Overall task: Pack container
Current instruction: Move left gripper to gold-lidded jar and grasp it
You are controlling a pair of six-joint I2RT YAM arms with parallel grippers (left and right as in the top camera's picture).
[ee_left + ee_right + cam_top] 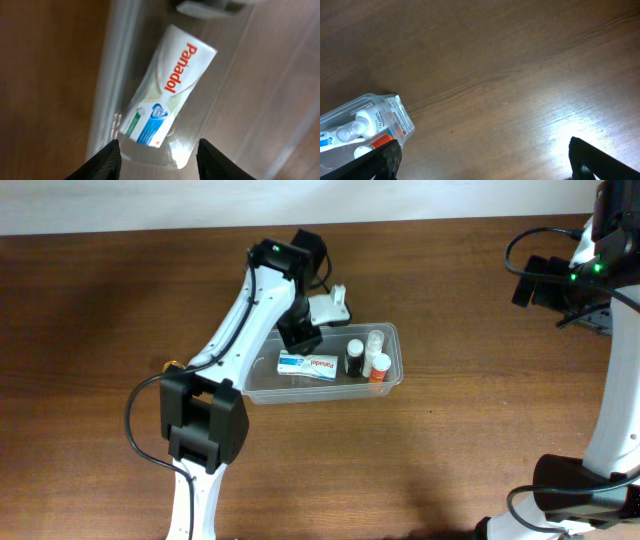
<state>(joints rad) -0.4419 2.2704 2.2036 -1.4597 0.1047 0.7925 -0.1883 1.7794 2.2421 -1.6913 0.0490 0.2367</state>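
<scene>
Roughly at the middle of the brown tabletop (470, 460) stands the container (320, 392), with its long side going left to right. Inside it, at the left part, a white and blue Panadol box (308, 365) lies flat. To the right of the box there are three small bottles close together: one black with a white cap (354, 358), one white (374, 342) at the far side, and one with an orange cap (379, 368) at the near side.

The left arm reaches over the far left part of the container. The left claw (160, 160) hangs above the box with its fingers (107, 162) apart, and they hold nothing. In the left wrist view the box lies slanted on the clear floor, near the container wall (107, 75).

The right claw (485, 170) is well apart from the container, at the far right of the tabletop. Its fingers (380, 162) are spread wide and are empty. In its view only the right end of the container shows, at the lower left.
</scene>
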